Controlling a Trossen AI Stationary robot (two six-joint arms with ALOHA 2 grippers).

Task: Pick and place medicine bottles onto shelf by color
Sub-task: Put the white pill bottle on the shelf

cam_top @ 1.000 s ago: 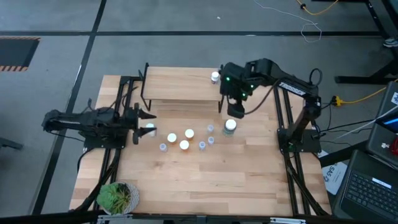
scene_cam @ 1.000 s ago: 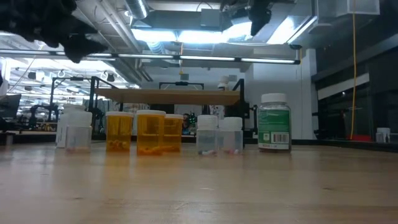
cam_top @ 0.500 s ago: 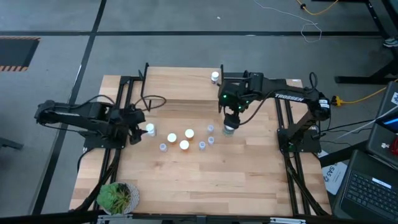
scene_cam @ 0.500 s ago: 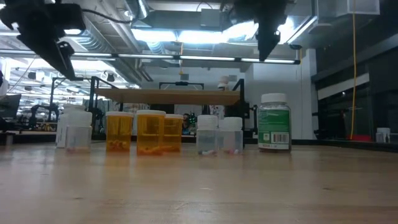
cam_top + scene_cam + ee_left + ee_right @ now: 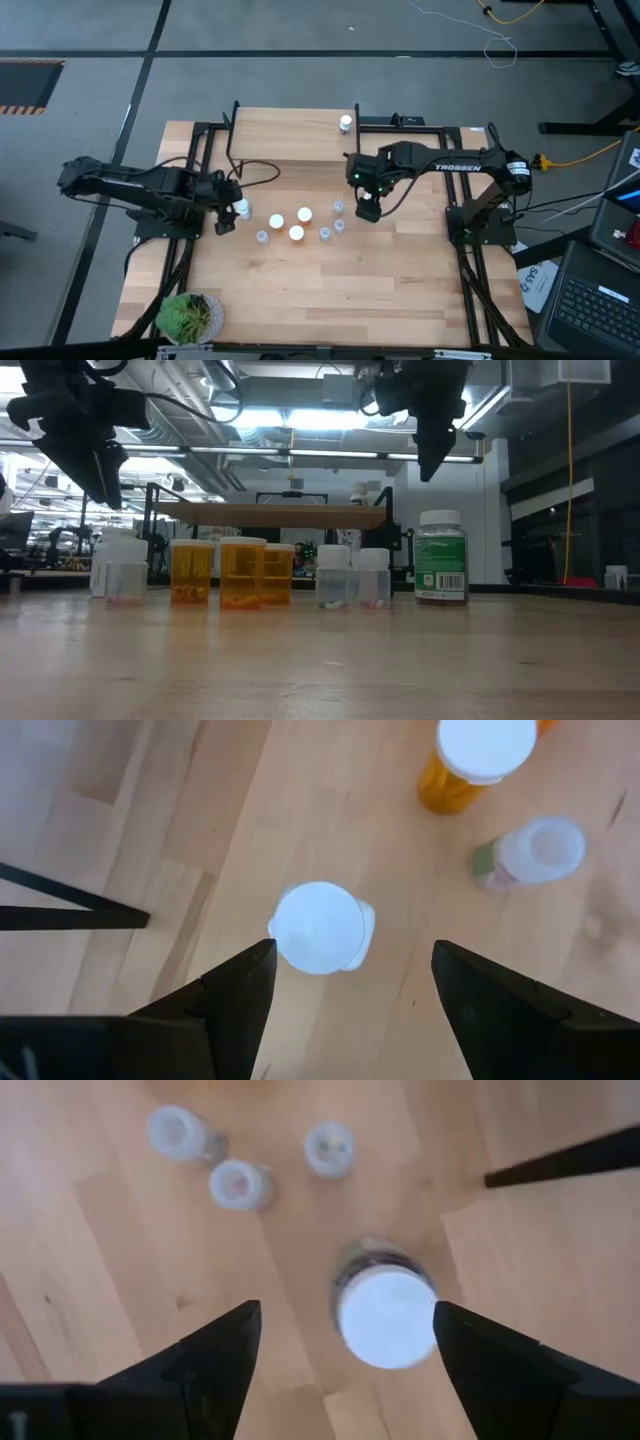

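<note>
1. Hovering, right gripper (image 5: 345, 1370) spread wide above the green bottle (image 5: 385, 1315), framing its cap for descent.
2. Left gripper (image 5: 350, 1010), likewise parted, straddles a white-capped white bottle (image 5: 320, 927) directly below.
3. Shelf (image 5: 290, 135) beyond both holds one bottle.

From my console the table (image 5: 330, 290) reads as pale wood with a visible grain and a soft satin sheen — in the low view it mirrors the ceiling lights faintly — and the shelf (image 5: 268, 512) is the same light wood on thin black metal legs. The orange bottles (image 5: 243, 572) look like translucent glossy plastic with smooth matt white caps, the small clear bottles (image 5: 352, 579) are see-through plastic, and the green bottle (image 5: 441, 558) carries a glossy printed paper label. Both grippers — left (image 5: 345, 1000), right (image 5: 345, 1360) — have matt black fingers, seemingly plastic.
</note>
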